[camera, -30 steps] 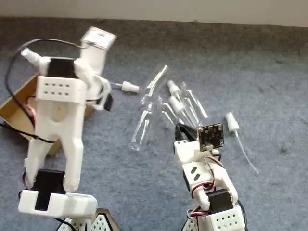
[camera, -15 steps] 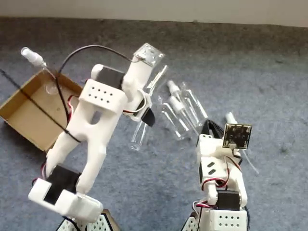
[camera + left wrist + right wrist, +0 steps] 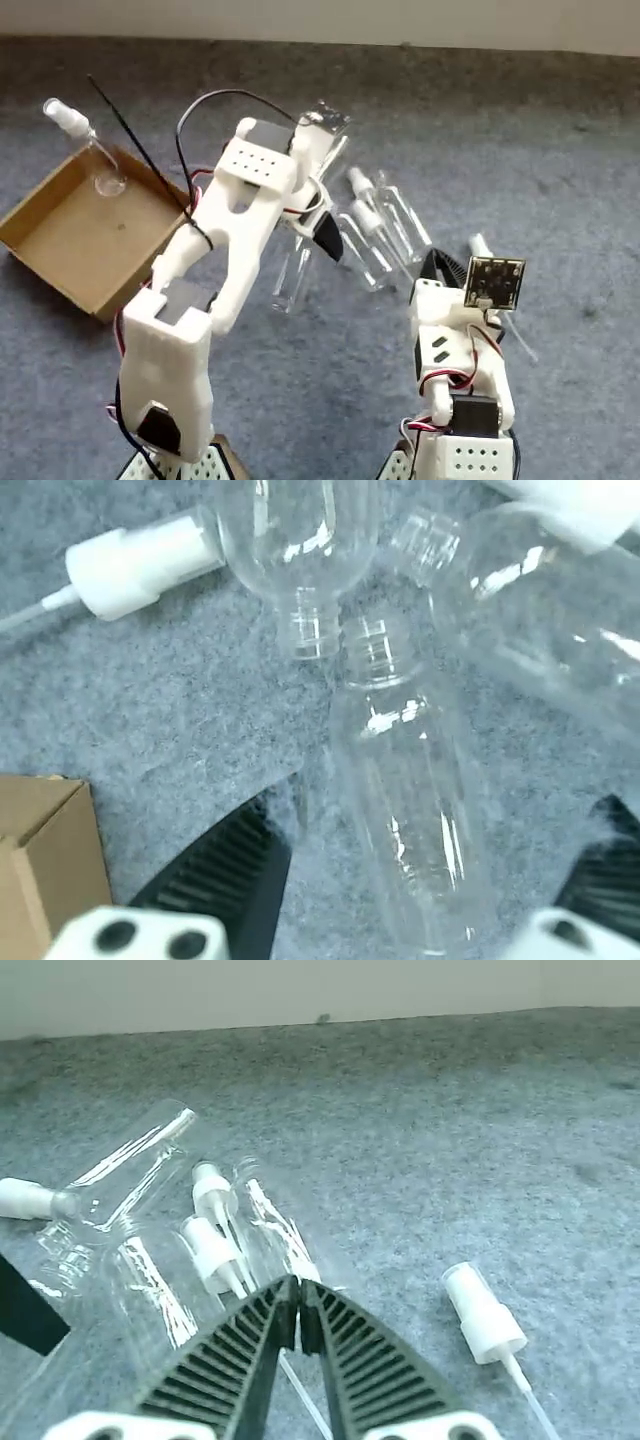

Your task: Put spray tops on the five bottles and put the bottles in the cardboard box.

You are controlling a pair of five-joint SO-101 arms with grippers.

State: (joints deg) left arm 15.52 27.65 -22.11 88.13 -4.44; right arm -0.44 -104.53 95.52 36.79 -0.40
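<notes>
Hovering left gripper [image 3: 440, 825], spread wide and empty, straddles uncapped bottle [image 3: 405, 780]. Neighbour bottle [image 3: 295, 530] sits at 11 o'clock, necks nearly touching; a skewed squeeze could roll both. Right gripper [image 3: 298, 1305] clamped together, empty.

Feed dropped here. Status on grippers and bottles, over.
Left gripper open, straddling an uncapped bottle. Right gripper shut, empty. One capped bottle in the box. Other bottles crowd the target's neck.

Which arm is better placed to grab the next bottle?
Left. The left gripper is open and straddles an uncapped bottle; the right gripper is shut.
</notes>
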